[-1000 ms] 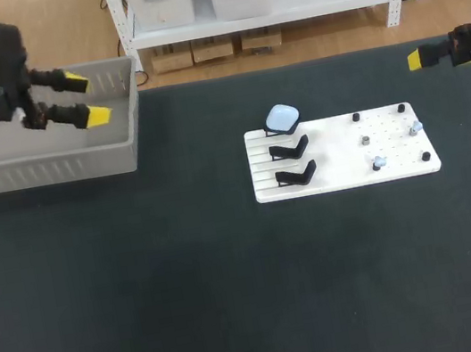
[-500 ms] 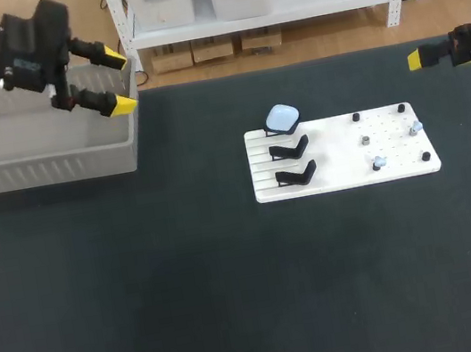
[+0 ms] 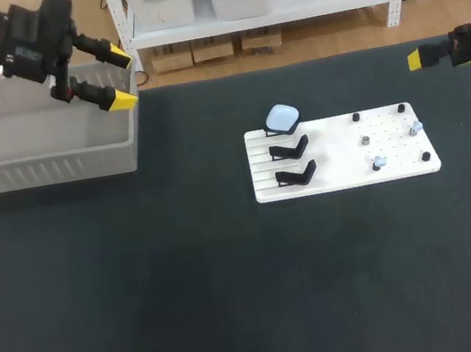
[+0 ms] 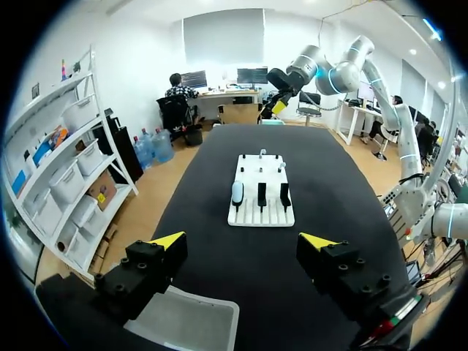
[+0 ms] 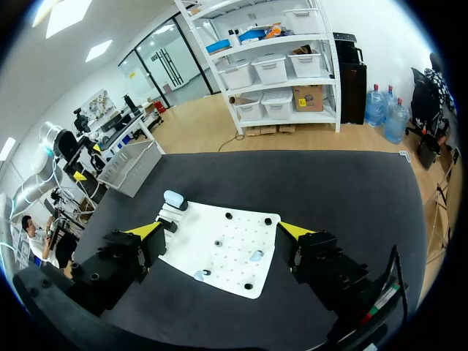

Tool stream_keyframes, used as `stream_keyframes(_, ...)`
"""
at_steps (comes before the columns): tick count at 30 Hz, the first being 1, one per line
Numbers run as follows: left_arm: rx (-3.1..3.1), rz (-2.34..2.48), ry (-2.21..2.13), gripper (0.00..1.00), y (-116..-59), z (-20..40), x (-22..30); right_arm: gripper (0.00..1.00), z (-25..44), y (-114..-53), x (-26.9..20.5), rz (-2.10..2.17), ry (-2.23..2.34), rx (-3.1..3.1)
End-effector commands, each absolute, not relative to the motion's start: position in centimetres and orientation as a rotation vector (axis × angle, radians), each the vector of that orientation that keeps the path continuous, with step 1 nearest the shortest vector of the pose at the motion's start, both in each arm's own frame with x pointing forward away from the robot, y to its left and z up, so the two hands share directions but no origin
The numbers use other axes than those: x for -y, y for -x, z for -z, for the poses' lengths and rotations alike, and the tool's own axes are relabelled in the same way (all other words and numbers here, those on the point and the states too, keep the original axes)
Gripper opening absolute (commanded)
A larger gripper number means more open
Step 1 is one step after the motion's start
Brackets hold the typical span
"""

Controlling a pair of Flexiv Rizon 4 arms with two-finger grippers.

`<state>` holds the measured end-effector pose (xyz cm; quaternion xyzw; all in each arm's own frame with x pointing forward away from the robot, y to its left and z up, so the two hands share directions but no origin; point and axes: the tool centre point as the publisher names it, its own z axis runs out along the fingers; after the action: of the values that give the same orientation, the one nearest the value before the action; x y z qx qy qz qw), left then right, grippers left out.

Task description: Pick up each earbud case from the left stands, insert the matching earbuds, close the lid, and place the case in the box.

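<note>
White board [image 3: 344,178]: two near stands [image 3: 294,175] bare, blue case [image 3: 281,118] on the far stand, earbuds [image 3: 379,162] not loaded. Judged: one case pending. Left gripper [image 3: 118,76] spread, empty, over box [image 3: 43,158] corner; right gripper [image 5: 221,230] spread, empty.

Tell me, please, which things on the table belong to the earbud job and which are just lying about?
Job: light-blue earbud case; two light-blue earbuds; white board; grey box.
Idle: two empty black stands; small dark pieces.
</note>
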<state>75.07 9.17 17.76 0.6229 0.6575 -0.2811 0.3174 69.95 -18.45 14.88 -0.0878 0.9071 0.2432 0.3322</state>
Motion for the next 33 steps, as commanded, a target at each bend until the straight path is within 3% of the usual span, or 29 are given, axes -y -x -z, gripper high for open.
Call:
stream_keyframes(1,-1.728,0.742,-1.642,1.00,-75.2,-17.7,-9.2,1.00,-14.9,-69.9,18.5,-0.634,0.229,-2.371)
stream_keyframes(33,-1.538,0.968,-1.589,1.00,-75.9,-12.6,-2.0,1.00,-14.9,-69.9,18.5,-0.634,0.229,-2.371)
